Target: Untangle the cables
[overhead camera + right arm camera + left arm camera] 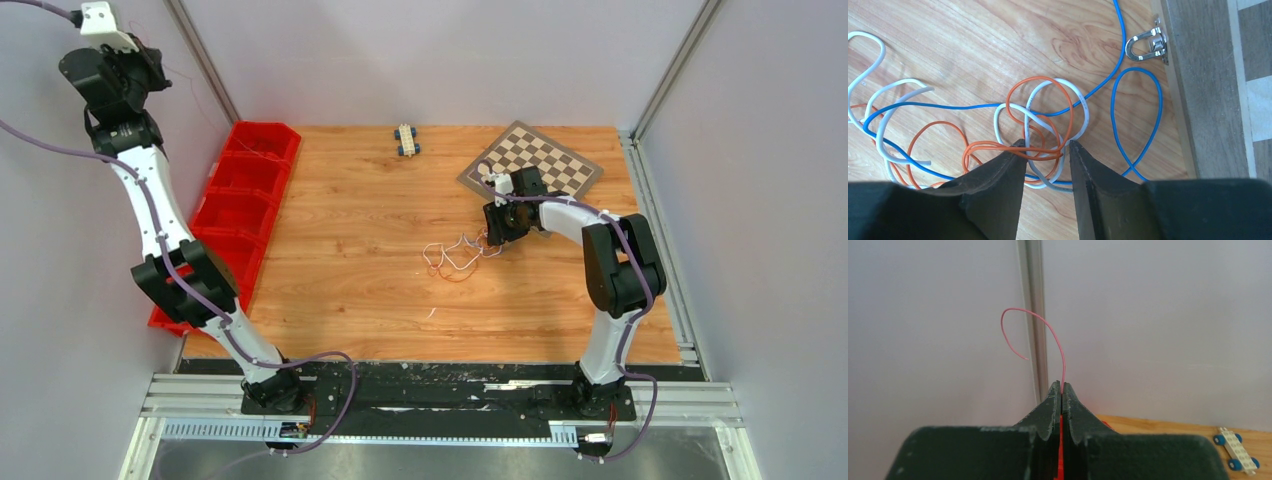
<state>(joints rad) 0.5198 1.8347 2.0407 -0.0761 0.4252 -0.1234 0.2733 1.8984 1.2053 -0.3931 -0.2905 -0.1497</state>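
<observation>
The cables (455, 255) lie as a loose tangle mid-table. The right wrist view shows orange (1040, 82), white (1083, 107), blue (1128, 65) and grey wires looped together. My right gripper (497, 235) is low over the tangle's right end. It is open (1046, 145), with its jaws standing on either side of the orange and white knot. My left gripper (148, 55) is raised high at the far left, near the wall. It is shut (1062, 387) on a single thin pink-red wire (1048, 330) that curls up from its tips.
A row of red bins (245, 190) runs along the left table edge. A chessboard (535, 160) lies at the back right, its edge and a metal clasp (1148, 45) close to the right gripper. A small white toy vehicle (406, 140) with blue wheels sits at the back.
</observation>
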